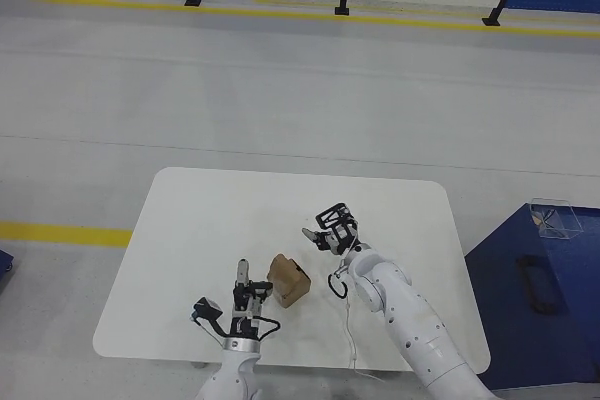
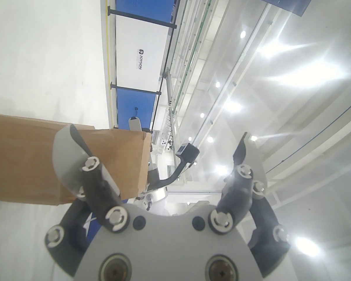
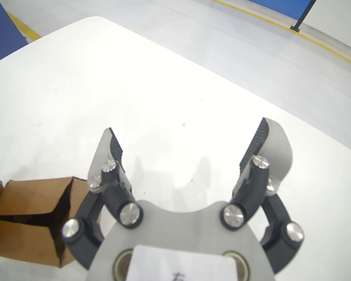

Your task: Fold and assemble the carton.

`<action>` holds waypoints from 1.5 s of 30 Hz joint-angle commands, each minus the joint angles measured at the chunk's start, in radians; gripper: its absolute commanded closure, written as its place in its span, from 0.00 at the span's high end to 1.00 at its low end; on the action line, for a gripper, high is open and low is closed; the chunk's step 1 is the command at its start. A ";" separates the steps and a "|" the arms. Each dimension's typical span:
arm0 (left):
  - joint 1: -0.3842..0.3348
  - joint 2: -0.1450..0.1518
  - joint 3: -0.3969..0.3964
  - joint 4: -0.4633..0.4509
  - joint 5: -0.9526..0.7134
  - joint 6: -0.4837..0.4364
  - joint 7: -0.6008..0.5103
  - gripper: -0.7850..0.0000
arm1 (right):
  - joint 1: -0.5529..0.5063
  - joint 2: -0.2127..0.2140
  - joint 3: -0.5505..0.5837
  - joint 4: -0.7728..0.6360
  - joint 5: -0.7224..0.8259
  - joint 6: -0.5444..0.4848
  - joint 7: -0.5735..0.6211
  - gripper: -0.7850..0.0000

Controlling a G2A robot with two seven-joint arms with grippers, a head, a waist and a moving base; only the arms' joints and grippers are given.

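Near the table's [image 1: 200, 220] near edge, abt midway along, the carton [image 1: 288, 280] lies on its side. It's brown card, end flaps tucked in but w/ a dark Y-shaped gap betw. them, so not properly shut yet, I'd say.

My left pincer [image 2: 158, 135] sits just beside it, on the side toward the left edge, jaws apart, nothing betw. them. One finger overlaps the carton wall in the left wrist view; can't tell if it touches. Prob. it's moving in to work on the carton itself.

My right pincer [image 3: 187, 127] hangs over bare tabletop beyond the carton, toward the far-right corner, jaws spread, holding nothing. Likely it's placed to come at the loose flaps.

Off the right edge is a blue cabinet [image 1: 540, 290] w/ a clear box [image 1: 555, 218] on top, well apart. The only thing in the way, I reckon, is my own left pincer crowding the carton.
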 commanded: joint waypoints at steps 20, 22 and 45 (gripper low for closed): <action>0.072 0.037 -0.063 -0.117 0.306 0.201 -0.143 1.00 | -0.040 0.004 0.018 -0.089 -0.016 0.016 0.070 1.00; 0.063 0.041 -0.073 -0.137 0.357 0.290 -0.153 0.96 | -0.057 0.003 0.009 -0.103 -0.051 0.055 0.059 1.00; -0.111 0.034 0.015 -0.040 0.509 0.758 -0.302 0.89 | -0.055 -0.003 0.033 -0.082 0.013 -0.005 0.100 1.00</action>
